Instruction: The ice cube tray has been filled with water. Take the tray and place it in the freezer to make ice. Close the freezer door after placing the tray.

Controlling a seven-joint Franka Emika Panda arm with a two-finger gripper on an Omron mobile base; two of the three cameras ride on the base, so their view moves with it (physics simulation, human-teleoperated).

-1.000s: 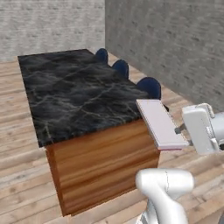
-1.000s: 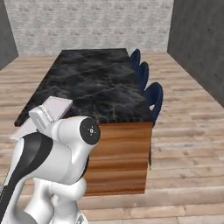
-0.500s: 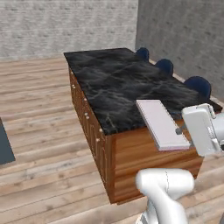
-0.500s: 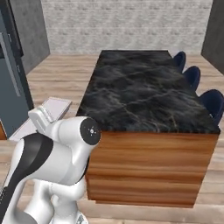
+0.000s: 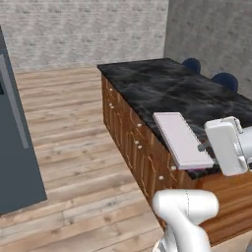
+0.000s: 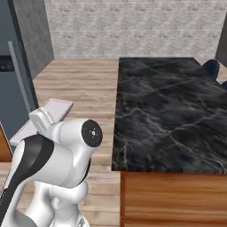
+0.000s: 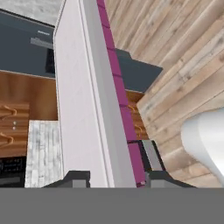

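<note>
Tray: one ice cube tray (image 5: 181, 139), a flat pale slab held out level in the air, seen over the near edge of the island counter (image 5: 192, 93) from the left base and over bare floor from the right base.
Grip: the gripper (image 7: 114, 178) is clamped on the tray's near short end, one dark finger tip on each side of the slab.
Freezer: one tall blue-grey unit (image 5: 15, 147) stands well apart from the tray, across the wooden floor (image 5: 74, 113); a long grey bar handle (image 6: 20, 73) runs down its front.
Step in hand: carrying the tray toward the freezer, by my reading.
Doing it well: the tray holds water, so keep it flat and swing slowly; approach the freezer squarely with room for the long slab.
Count: one tray, one island, two dark blue chairs (image 5: 192, 64) behind the island.
</note>
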